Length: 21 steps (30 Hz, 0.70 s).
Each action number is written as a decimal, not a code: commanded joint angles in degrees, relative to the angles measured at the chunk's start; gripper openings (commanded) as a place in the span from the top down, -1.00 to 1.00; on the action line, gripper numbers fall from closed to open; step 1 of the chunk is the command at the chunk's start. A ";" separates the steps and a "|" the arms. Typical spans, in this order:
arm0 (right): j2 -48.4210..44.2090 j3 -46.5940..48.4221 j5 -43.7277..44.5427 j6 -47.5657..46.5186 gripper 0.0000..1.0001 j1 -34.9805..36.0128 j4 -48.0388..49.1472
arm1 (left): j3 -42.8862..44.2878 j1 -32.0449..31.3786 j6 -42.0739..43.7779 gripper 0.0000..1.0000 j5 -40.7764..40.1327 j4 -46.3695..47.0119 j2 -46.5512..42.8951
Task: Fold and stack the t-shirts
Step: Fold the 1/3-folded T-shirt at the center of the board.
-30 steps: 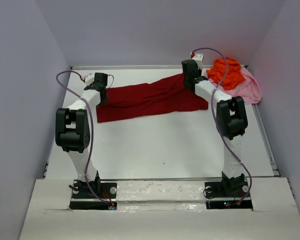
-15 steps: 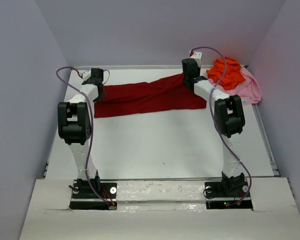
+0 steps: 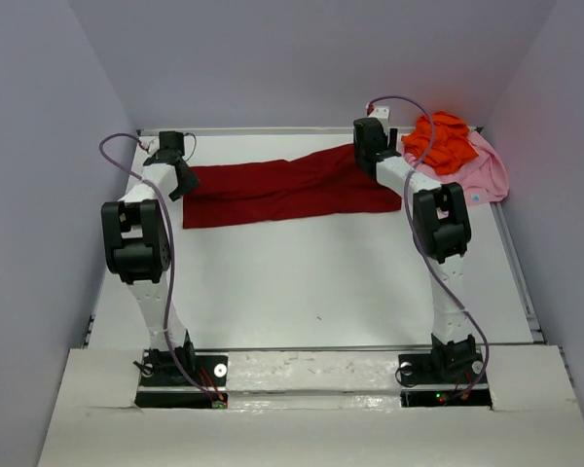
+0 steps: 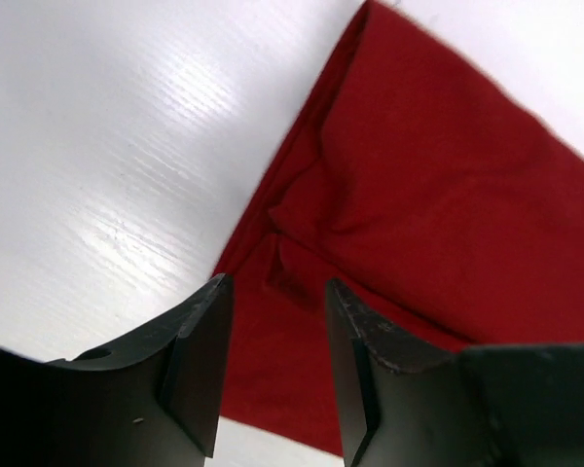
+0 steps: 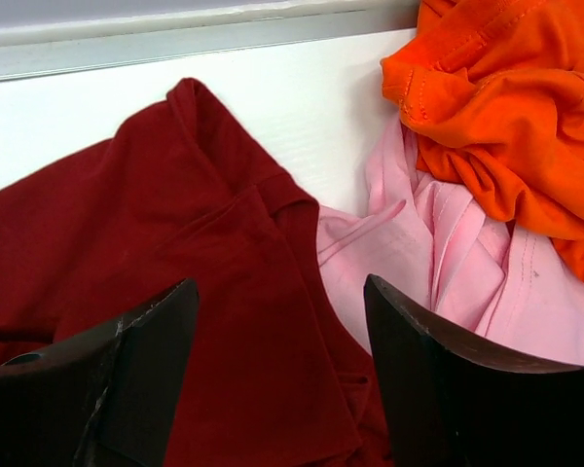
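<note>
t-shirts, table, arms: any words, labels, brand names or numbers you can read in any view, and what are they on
None: no text can be read in any view.
The dark red t-shirt, the orange t-shirt and the pink t-shirt are plain, with no print or tag showing.
The white table shows no markings, and nothing legible shows on the left arm or the right arm.
</note>
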 commanded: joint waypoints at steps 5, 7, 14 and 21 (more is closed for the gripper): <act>-7.41 -2.93 -5.83 2.28 -0.49 0.10 1.15 | 2.59 -0.31 2.29 -0.06 4.60 -0.53 -14.48; -8.21 -3.64 -9.61 2.20 -0.52 0.71 1.14 | 2.07 -0.31 2.74 -0.06 5.92 -0.62 -15.81; -8.91 -4.86 -14.79 2.72 -0.53 2.65 -1.23 | -9.25 -0.66 0.46 -0.08 14.42 8.34 -20.22; -9.35 -6.62 -17.70 5.70 -0.52 3.27 -4.04 | -8.75 -2.06 -2.62 -0.07 24.80 12.03 -8.90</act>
